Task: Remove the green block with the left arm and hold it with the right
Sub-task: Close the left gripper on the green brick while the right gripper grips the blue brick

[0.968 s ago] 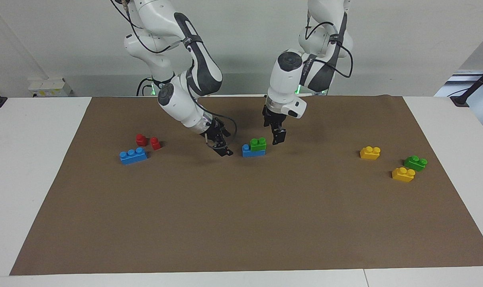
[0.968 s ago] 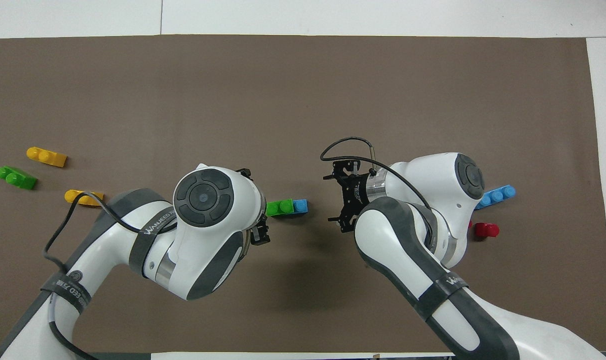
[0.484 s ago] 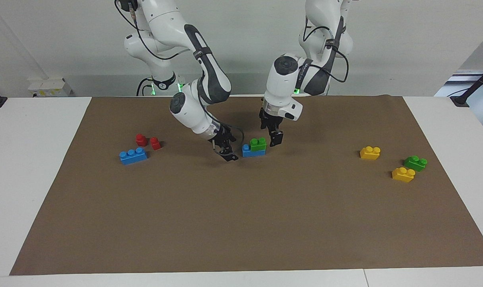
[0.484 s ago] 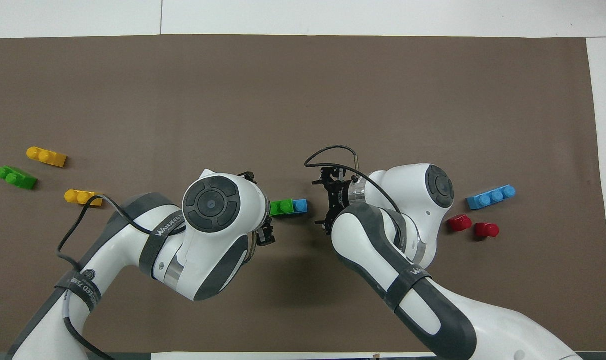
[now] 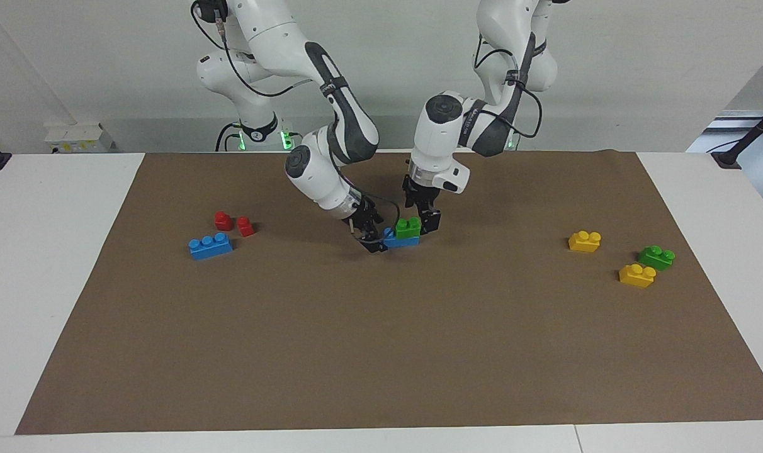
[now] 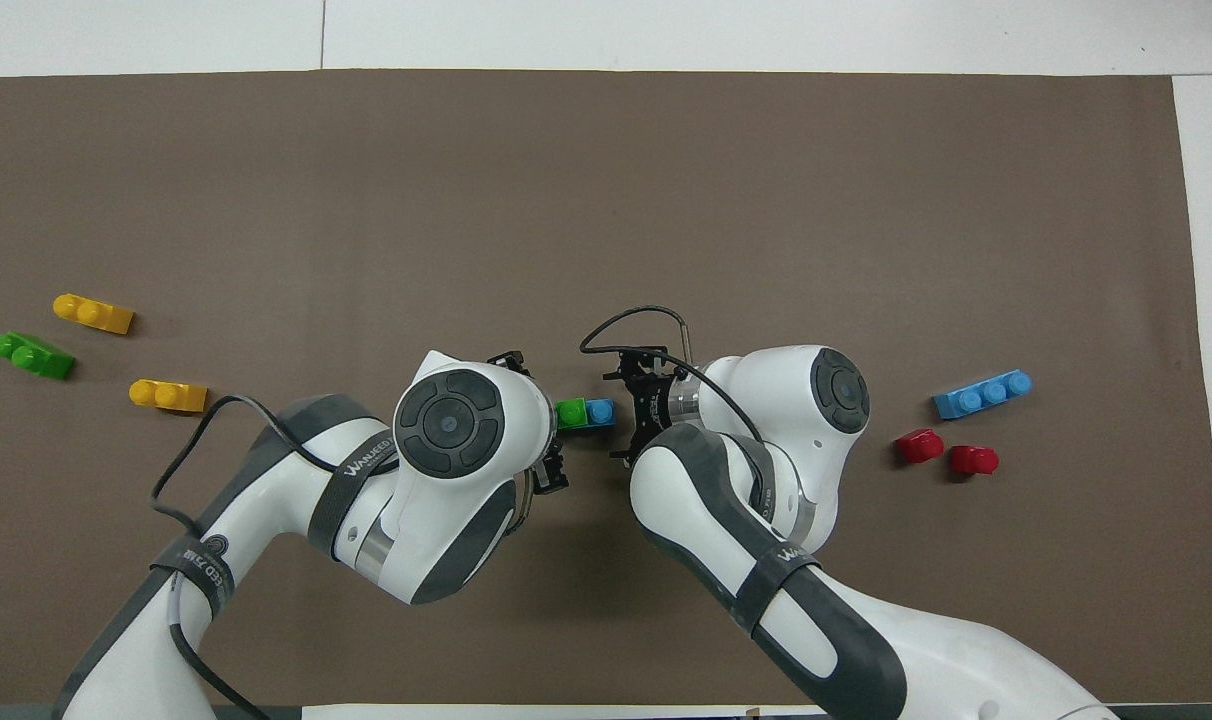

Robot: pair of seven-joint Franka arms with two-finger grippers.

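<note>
I see my left gripper point(image 5: 426, 217) beside the small bright green two-stud plastic brick point(image 5: 408, 227), grip unclear; right gripper point(image 5: 374, 236) at its blue plastic base brick point(image 5: 395, 240), grip unclear; "WANJEED" on arm strap point(image 6: 364, 464)

Green block point(image 5: 408, 227) bright green; brick under it point(image 5: 399, 240) blue; mat point(image 5: 381, 352) plain brown; loose bricks point(image 5: 585, 241) yellow, red.

Even, bright overhead light; soft faint shadows under both arms; sharp focus throughout.
</note>
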